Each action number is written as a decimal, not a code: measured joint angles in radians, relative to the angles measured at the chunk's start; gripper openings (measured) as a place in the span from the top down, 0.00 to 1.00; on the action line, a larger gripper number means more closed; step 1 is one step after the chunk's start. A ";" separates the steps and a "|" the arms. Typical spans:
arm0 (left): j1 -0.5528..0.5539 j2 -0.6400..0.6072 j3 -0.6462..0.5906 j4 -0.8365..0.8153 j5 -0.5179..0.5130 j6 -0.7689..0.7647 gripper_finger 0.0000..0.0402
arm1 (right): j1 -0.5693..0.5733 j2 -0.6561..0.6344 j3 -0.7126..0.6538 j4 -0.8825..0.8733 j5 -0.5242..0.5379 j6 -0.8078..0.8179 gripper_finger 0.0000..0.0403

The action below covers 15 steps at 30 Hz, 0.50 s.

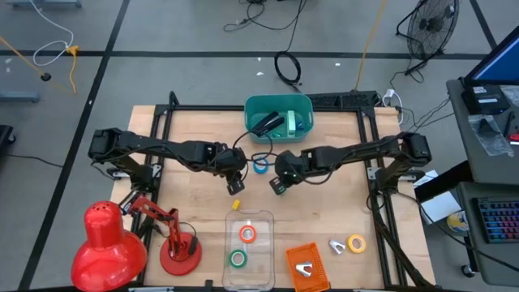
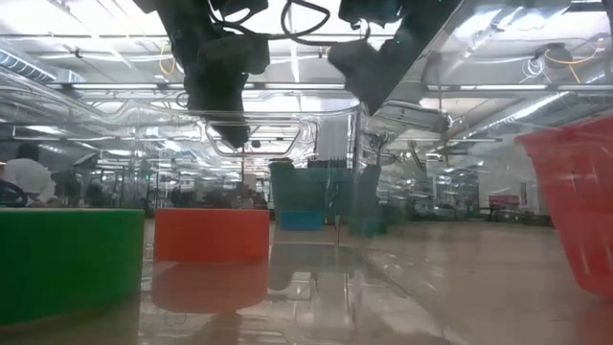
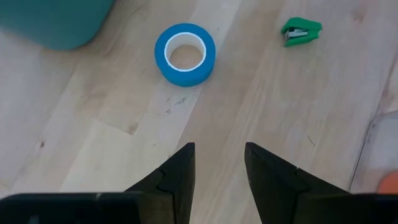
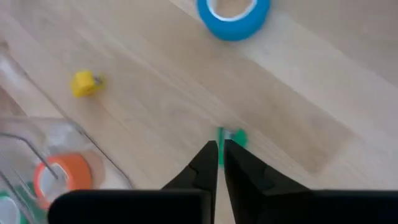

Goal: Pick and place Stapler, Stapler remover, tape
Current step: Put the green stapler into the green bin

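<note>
From above, the blue tape roll (image 1: pixel 260 165) lies at table centre, six o'clock of the teal bin (image 1: pixel 302 106); the left gripper (image 1: pixel 235 186) hovers at its seven, the right gripper (image 1: pixel 278 187) at its five. Left wrist: fingers apart, empty. Right wrist: fingers shut, empty, above a small green stapler (image 4: pixel 229 137).

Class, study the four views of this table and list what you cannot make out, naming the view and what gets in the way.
- The small green item below the right gripper: right wrist view, fingers cover most of it.
- Contents of the teal bin: high view, too small to identify.
- Yellow bit: right wrist view, blurred.
- Left gripper: low view, tips dark against glare.
- Orange tape roll: low view, core hidden side-on.
</note>
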 joint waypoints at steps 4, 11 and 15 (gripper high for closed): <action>-0.003 0.000 0.000 -0.006 0.000 0.004 0.65 | -0.002 -0.002 0.000 -0.050 -0.025 -0.043 0.90; -0.007 0.000 0.000 0.000 0.000 0.019 0.65 | 0.010 0.059 0.000 0.039 -0.076 -0.051 0.58; -0.008 0.000 0.000 -0.006 0.000 0.018 0.65 | 0.010 0.091 -0.001 0.044 -0.081 -0.044 0.40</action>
